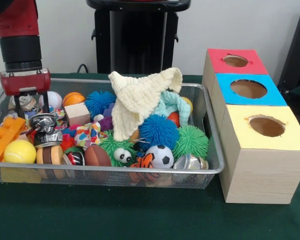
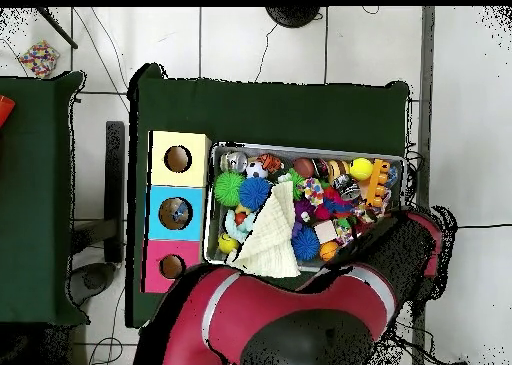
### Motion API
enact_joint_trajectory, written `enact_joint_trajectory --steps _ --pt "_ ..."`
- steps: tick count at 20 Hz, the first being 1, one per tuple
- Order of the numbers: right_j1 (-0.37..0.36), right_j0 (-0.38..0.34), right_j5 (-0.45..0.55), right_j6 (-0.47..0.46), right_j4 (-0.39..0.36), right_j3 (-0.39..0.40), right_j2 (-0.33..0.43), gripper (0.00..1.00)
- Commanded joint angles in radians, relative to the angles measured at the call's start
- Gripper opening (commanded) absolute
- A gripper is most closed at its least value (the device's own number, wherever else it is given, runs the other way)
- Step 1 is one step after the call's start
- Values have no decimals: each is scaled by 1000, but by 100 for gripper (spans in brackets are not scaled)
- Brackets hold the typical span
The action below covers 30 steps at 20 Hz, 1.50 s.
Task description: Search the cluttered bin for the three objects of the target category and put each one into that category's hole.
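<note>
A wire mesh bin (image 1: 115, 170) (image 2: 310, 148) is packed with toys. Among them are a baseball (image 1: 55, 98), a small basketball (image 1: 73, 97), a yellow tennis ball (image 1: 19, 151), a brown football (image 1: 96, 156) and a soccer ball (image 1: 161, 156). A cream knitted cloth (image 1: 140, 97) (image 2: 268, 239) lies over the middle of the pile. My gripper (image 1: 30, 102) hangs at the bin's left end in the front view, just above a small beige and grey drink can. It is open and holds nothing. In the overhead view the arm hides it.
Red (image 1: 235, 61) (image 2: 172, 266), blue (image 1: 248, 88) (image 2: 175, 213) and yellow (image 1: 266, 126) (image 2: 178, 159) boxes, each with a round hole, stand in a row beside the bin. Spiky blue (image 1: 157, 131) and green (image 1: 191, 141) balls, an orange block toy (image 1: 5, 136) and a wooden block (image 1: 77, 113) crowd the bin.
</note>
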Motion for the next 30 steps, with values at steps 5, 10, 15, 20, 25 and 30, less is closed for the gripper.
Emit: enact_joint_trajectory --steps 5,10,15,20,25,30 --pt "-76 -97 -108 -289 155 -34 268 100" --pt "-121 -138 -139 -409 241 8 303 100" --pt "-155 -163 -158 -546 334 52 314 100" --pt "-174 -190 -204 -702 454 90 308 100" --pt "-182 -207 -275 -771 526 112 303 100" --pt "-179 -178 -254 -784 482 94 285 100"
